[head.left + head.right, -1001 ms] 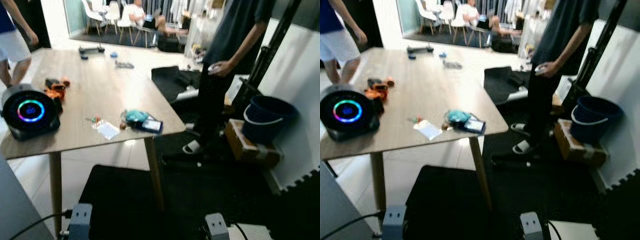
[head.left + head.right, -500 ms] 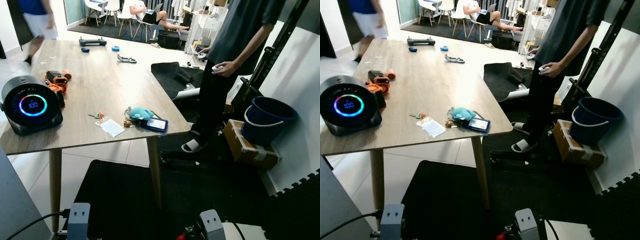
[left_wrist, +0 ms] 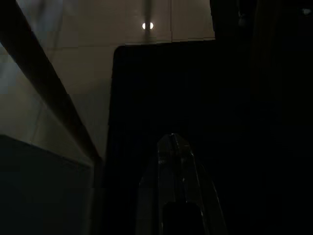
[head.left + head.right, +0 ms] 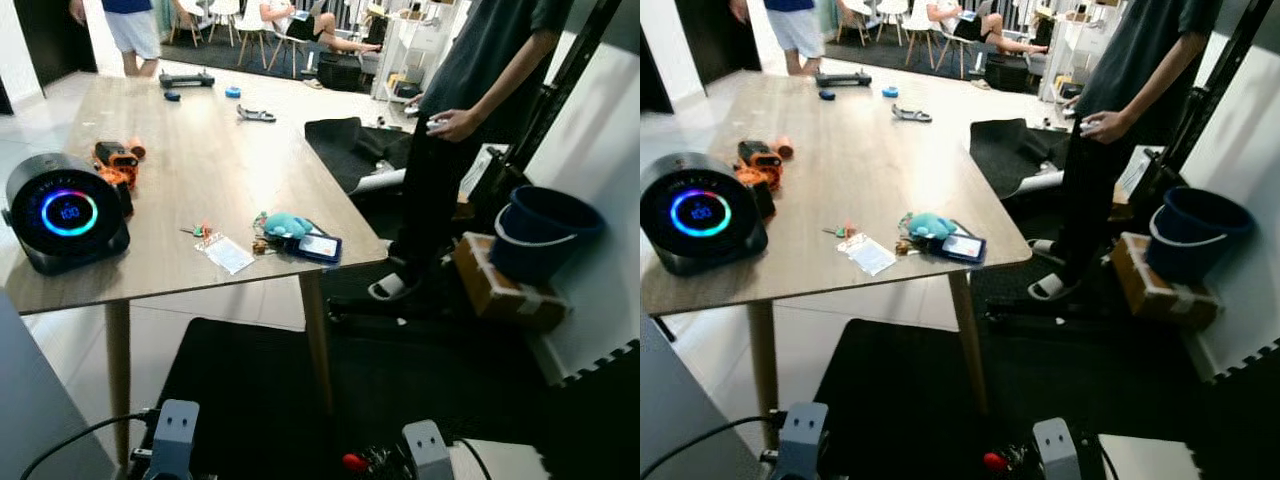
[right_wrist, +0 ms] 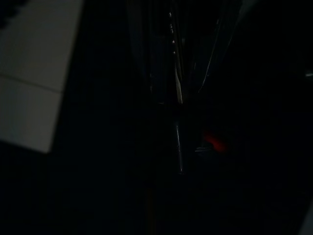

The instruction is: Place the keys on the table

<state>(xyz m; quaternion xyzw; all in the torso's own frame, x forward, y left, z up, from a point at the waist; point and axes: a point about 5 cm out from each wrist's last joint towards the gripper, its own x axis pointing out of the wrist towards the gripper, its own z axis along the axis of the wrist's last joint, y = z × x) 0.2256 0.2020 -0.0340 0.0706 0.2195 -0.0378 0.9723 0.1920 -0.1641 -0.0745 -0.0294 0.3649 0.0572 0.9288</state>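
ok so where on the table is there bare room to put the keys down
The table's broad middle, between the orange tool and the right edge, is bare. It is crowded near the front edge: round speaker, plastic card, teal toy and phone.

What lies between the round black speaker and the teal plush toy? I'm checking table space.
Small keys and a clear packet, between speaker and plush, eye views.

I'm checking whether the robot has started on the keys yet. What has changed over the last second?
The person in white shorts walked from the table's near left side round to its far end. The view shifted, so the camera moved. On the table, the keys, teal plush, phone and round speaker lie as before. The person in dark clothes stands as before.
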